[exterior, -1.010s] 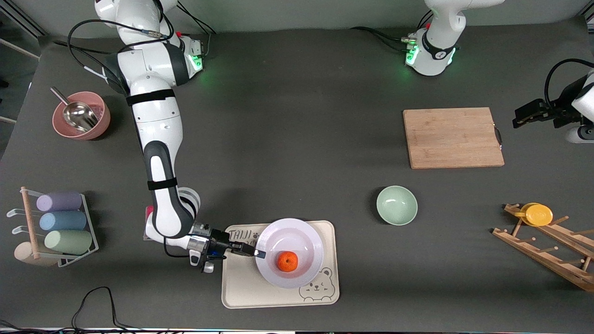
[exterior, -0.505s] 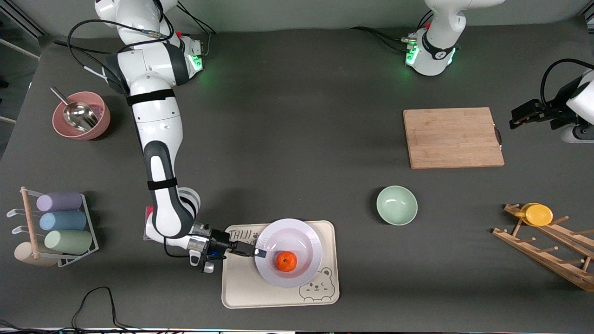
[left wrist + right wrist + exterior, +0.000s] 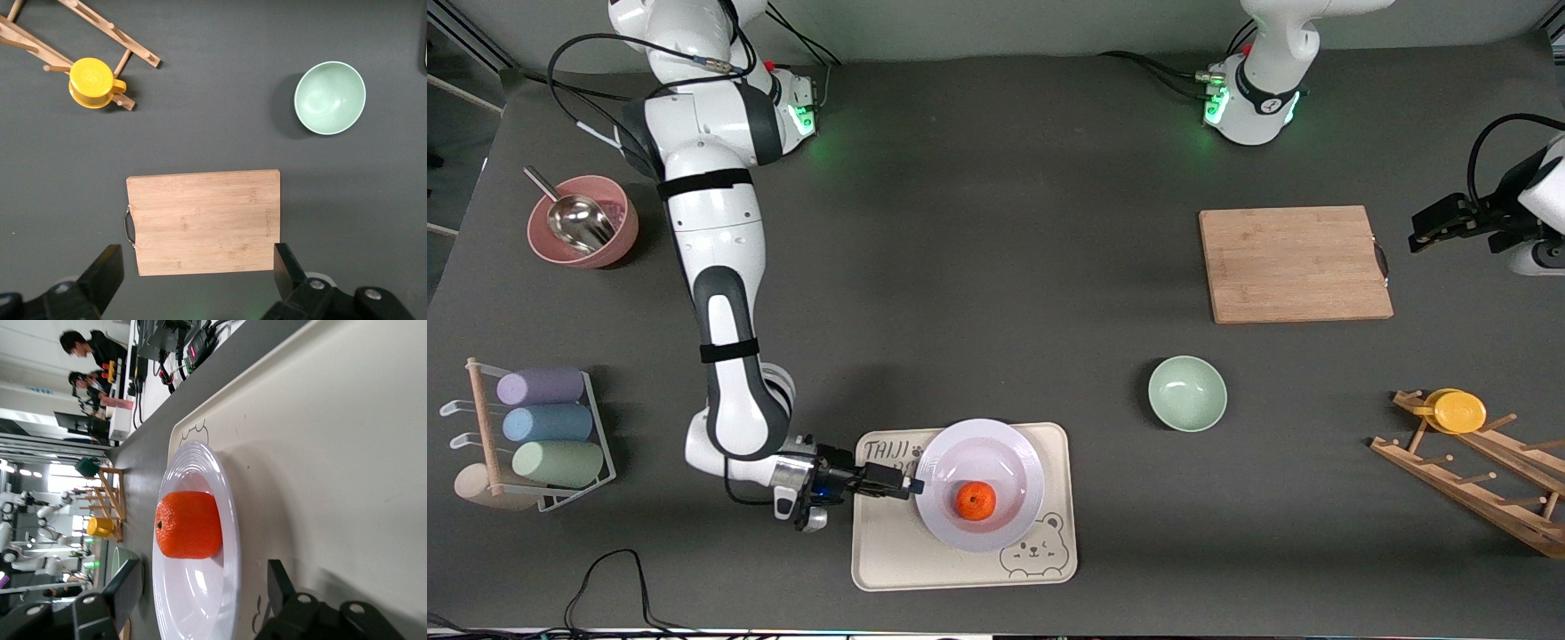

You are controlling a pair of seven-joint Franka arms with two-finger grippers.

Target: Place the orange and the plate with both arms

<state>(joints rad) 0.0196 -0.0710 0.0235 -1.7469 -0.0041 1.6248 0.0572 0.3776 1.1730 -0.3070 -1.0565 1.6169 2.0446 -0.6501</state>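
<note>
An orange [image 3: 976,500] sits in a white plate [image 3: 996,449] on a tray [image 3: 889,556]. The right tool [image 3: 911,486], open and empty, is at the plate's rim. The left tool [image 3: 1421,233], open and empty, waits above the counter [image 3: 996,267].

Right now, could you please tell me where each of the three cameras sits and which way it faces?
Front view: high across the table, facing both arms; the right claw is at the plate rim, and the left claw hangs high, waiting.
Left wrist view: looks straight down past its open fingers at the cutting board and green bowl.
Right wrist view: low at the tray, open fingers flanking the plate and orange.
Shared: bowl, yellow cup.
</note>
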